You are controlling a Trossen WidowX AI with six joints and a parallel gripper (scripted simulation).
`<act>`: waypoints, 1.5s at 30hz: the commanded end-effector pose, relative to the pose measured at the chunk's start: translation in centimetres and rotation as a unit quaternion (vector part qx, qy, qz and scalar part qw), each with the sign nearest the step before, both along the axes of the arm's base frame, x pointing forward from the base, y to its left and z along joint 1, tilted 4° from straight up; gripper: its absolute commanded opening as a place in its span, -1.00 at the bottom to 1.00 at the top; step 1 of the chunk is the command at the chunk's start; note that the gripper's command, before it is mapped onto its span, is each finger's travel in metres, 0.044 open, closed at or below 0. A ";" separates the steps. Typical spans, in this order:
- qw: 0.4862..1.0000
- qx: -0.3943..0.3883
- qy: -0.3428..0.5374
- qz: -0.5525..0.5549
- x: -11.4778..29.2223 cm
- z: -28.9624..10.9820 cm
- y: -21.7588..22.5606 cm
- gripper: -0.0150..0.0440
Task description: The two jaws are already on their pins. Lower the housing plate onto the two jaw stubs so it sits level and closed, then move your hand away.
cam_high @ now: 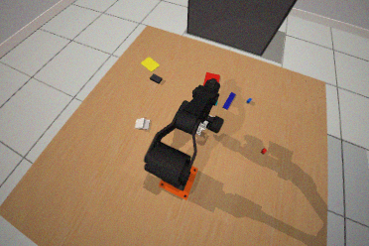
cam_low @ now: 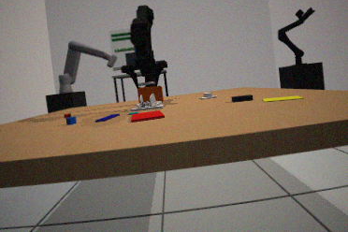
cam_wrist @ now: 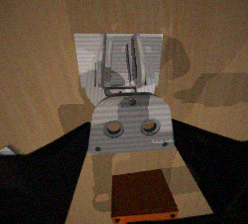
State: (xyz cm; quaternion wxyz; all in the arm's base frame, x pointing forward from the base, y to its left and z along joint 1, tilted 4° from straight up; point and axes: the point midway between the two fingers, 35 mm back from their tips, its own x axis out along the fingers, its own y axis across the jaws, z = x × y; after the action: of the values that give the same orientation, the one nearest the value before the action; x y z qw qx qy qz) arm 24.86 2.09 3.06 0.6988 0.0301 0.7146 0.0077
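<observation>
My gripper (cam_low: 151,84) (cam_wrist: 129,124) is shut on the grey housing plate (cam_wrist: 132,142), which has two round holes and lies flat between the fingertips. The light base (cam_high: 201,128) (cam_wrist: 85,47) with the two upright jaws (cam_wrist: 104,65) (cam_wrist: 140,62) stands on the table. In the exterior view the gripper hangs above this base (cam_low: 159,106), with a gap between. In the wrist view the plate covers the base's near end, and the jaws show beyond the plate's rounded edge. The stubs cannot be made out clearly. The arm partly hides the base in the top view.
A white block (cam_high: 142,124) (cam_low: 208,95) lies to one side. A red slab (cam_high: 212,77) (cam_low: 148,116), blue bar (cam_high: 229,100) (cam_low: 108,118), black block (cam_high: 156,78) (cam_low: 242,98) and yellow sheet (cam_high: 150,63) (cam_low: 282,99) lie around. The orange arm mount (cam_high: 174,190) (cam_wrist: 145,217) is behind the gripper.
</observation>
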 end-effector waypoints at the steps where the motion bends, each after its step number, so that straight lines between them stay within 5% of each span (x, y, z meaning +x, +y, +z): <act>1: 1.000 -0.002 0.001 -0.004 -0.1 -0.1 -0.1 0.70; 45: 1.000 -0.002 0.002 -0.012 -1.3 0.0 0.6 0.70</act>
State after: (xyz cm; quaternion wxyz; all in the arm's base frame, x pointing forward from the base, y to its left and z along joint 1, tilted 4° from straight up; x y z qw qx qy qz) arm 23.66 2.73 3.08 0.6983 0.0365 0.7149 0.0007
